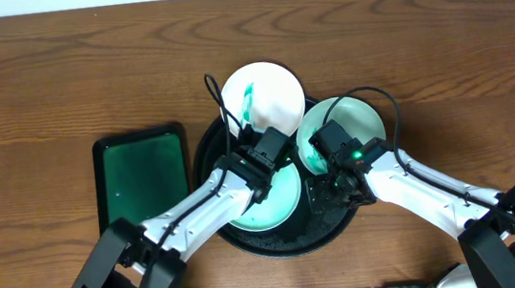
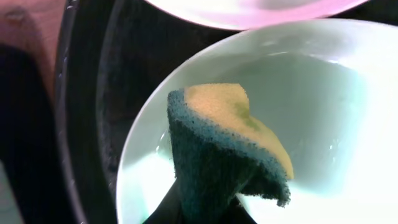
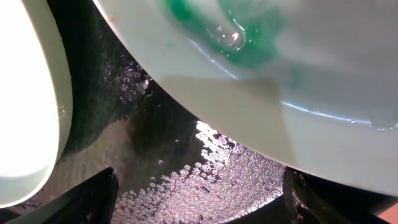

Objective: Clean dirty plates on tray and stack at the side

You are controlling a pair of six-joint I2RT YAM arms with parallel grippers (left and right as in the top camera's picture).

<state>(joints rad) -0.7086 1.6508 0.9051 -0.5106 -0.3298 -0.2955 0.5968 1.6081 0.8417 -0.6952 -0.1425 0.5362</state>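
Note:
Three white plates lie on the round black tray point(image 1: 249, 244). The back plate point(image 1: 266, 90) carries a teal smear. The right plate point(image 1: 356, 119) also has teal paint point(image 3: 242, 37) and leans over the tray floor. My left gripper point(image 1: 273, 157) is over the front plate point(image 1: 274, 209), shut on a yellow sponge point(image 2: 227, 134) with a dark green scouring side. The sponge rests against this plate point(image 2: 323, 124). My right gripper point(image 3: 199, 208) stands open low over the wet tray floor point(image 3: 205, 174), just below the right plate's rim, with nothing between its fingers point(image 3: 93, 199).
A smaller green rectangular tray point(image 1: 141, 175) lies left of the black tray on the wooden table point(image 1: 59, 79). Foam bubbles cover the black tray's floor between the plates. The two arms cross the tray's front half.

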